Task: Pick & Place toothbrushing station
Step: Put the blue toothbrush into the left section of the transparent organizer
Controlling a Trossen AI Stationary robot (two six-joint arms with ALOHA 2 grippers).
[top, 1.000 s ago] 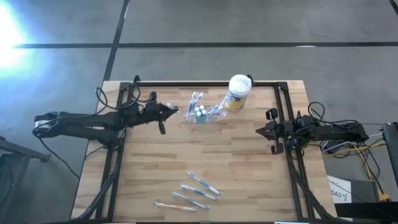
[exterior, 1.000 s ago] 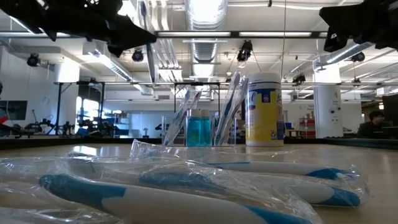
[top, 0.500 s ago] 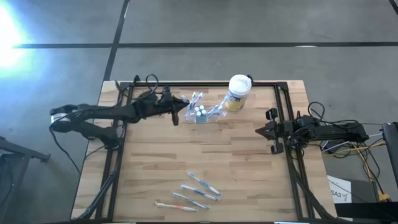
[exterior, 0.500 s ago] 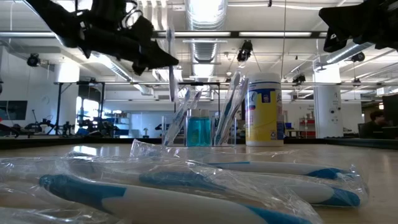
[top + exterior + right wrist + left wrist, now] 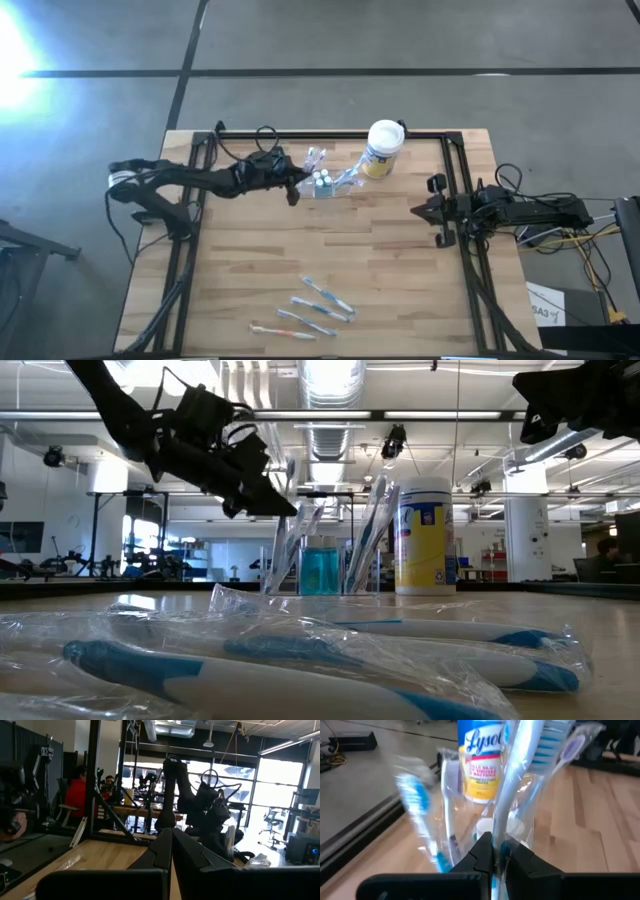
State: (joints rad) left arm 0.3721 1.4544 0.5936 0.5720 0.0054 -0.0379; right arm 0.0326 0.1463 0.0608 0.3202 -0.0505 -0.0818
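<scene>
One wrapped brush (image 5: pixel 512 785) rides pinched in the left gripper (image 5: pixel 292 186) at the holder (image 5: pixel 322 184) — not yet dropped in; several (image 5: pixel 315 305) wait. Right gripper (image 5: pixel 424 211) idles, closed, at the table's edge.

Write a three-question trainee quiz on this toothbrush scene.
1. True or false: the left end effector is shut on a toothbrush.
2. What stands right beside the clear holder? A) white canister B) mug C) bowl
3. Where does the right end effector wait?

Key: 1 true. 2 A. 3 At the table's right edge, shut and holding nothing.
</scene>
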